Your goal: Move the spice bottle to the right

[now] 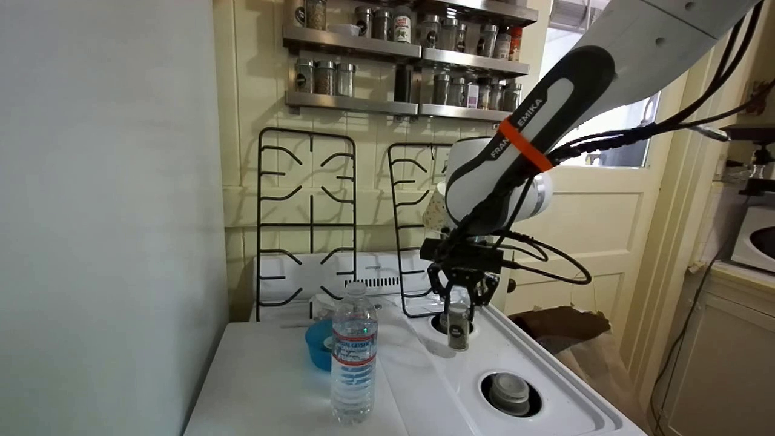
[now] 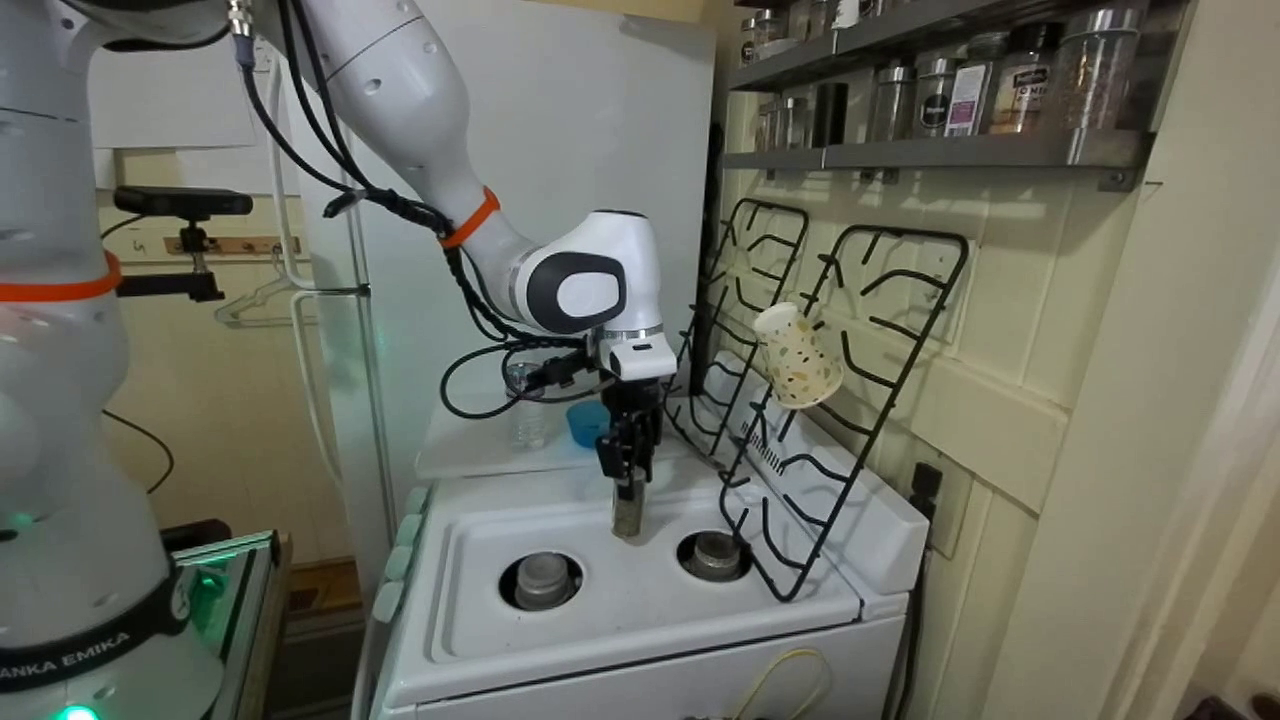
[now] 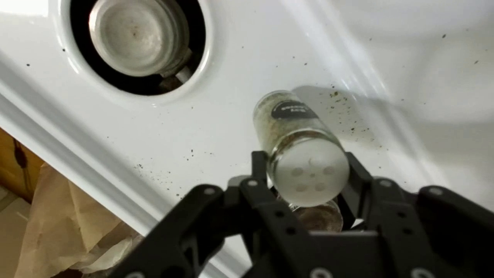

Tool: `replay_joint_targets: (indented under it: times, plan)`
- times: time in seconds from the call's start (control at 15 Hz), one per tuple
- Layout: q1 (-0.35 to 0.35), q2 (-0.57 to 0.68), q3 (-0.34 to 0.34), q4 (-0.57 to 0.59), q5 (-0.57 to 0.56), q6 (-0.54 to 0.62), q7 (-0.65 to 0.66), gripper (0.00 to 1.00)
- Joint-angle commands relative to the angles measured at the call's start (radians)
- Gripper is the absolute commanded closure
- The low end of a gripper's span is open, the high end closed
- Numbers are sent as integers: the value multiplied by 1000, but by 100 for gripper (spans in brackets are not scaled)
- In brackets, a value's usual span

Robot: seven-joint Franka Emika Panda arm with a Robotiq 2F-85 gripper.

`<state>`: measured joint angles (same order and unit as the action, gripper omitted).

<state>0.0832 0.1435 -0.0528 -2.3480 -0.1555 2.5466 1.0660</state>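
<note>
The spice bottle is a small clear jar with brownish contents, a dark round label and a pale cap. It stands about upright over the white stove top in both exterior views (image 1: 458, 338) (image 2: 628, 519), between the two burners. In the wrist view the spice bottle (image 3: 285, 119) points away from me, cap toward the camera. My gripper (image 1: 459, 310) comes down from above. In the wrist view its two fingers (image 3: 306, 159) press on both sides of the bottle's top, just at the cap. I cannot tell if the base touches the stove.
A burner (image 1: 508, 393) lies nearer that camera; another burner (image 2: 717, 556) is by the back. A tall water bottle (image 1: 353, 378) and a blue bowl (image 1: 317, 348) stand on the stove's far half. Black grates (image 2: 890, 425) lean on the wall; a speckled cup (image 2: 800, 362) hangs there.
</note>
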Motion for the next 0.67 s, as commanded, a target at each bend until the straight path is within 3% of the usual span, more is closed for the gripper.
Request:
replay_joint_targets:
  times: [0.0,0.47,0.53,0.6]
  plan:
    - [-1,11,-8,-21,-13,48,59,76]
    - [2,36,-19,-24,-9,67,98,76]
    - [1,37,-19,-24,-4,68,97,71]
    - [1,37,-21,-24,-3,67,100,26]
